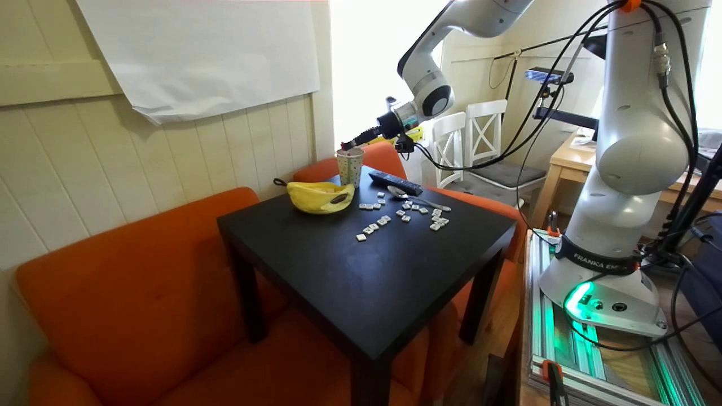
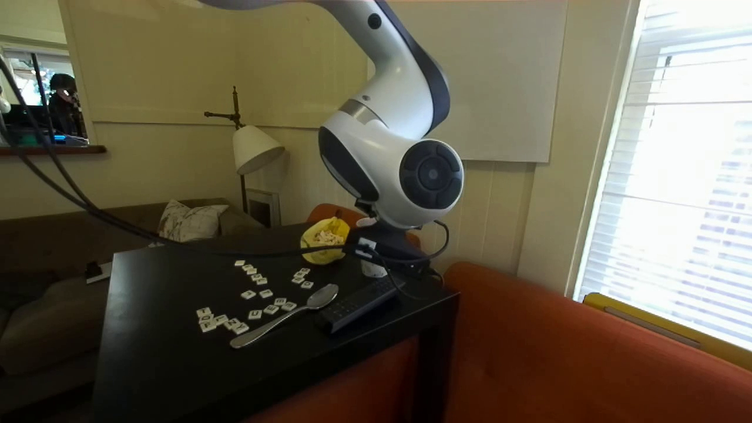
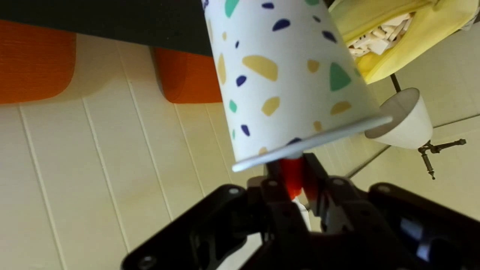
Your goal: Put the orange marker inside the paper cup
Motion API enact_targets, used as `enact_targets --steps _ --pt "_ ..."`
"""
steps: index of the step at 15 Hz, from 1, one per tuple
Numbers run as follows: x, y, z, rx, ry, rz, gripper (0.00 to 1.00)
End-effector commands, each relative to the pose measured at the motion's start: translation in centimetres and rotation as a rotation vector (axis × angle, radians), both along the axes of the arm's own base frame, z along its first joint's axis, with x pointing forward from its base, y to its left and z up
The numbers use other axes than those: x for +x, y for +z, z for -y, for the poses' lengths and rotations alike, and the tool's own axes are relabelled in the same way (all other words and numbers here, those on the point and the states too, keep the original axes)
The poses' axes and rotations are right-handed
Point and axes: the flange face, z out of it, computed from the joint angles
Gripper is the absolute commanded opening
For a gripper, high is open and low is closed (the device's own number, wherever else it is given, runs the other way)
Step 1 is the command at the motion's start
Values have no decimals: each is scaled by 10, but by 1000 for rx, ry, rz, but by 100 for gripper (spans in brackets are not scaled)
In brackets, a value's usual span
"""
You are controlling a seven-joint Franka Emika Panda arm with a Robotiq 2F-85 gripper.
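Note:
The paper cup (image 1: 350,169) is pale with coloured specks and stands upright near the far corner of the black table (image 1: 361,282). In an exterior view the cup (image 2: 373,269) is partly hidden by the arm and cables. It fills the upper middle of the wrist view (image 3: 288,75), its rim towards my fingers. My gripper (image 3: 291,165) is shut on the orange marker (image 3: 293,176), whose orange-red end shows between the fingertips. The marker's far part is hidden behind the cup's rim. My gripper (image 1: 346,145) is at the cup's mouth, reaching down at a slant.
A yellow banana-shaped holder (image 1: 321,197) with white pieces stands beside the cup. A black remote (image 1: 396,183), a spoon (image 1: 420,198) and several letter tiles (image 1: 375,225) lie on the table. Orange seats (image 1: 146,293) and the wall surround it. Cables (image 2: 176,244) hang from the arm.

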Motion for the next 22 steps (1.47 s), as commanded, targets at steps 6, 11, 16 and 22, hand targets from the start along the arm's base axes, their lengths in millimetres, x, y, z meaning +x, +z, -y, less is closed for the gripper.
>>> enact_targets --steps 6,11,16,22 --pt "-16 48 -4 38 115 51 70" --pt "-19 67 1 0 158 11 99" --pt "-17 56 -10 16 175 -6 100" --pt "-24 75 -13 5 71 -38 100"
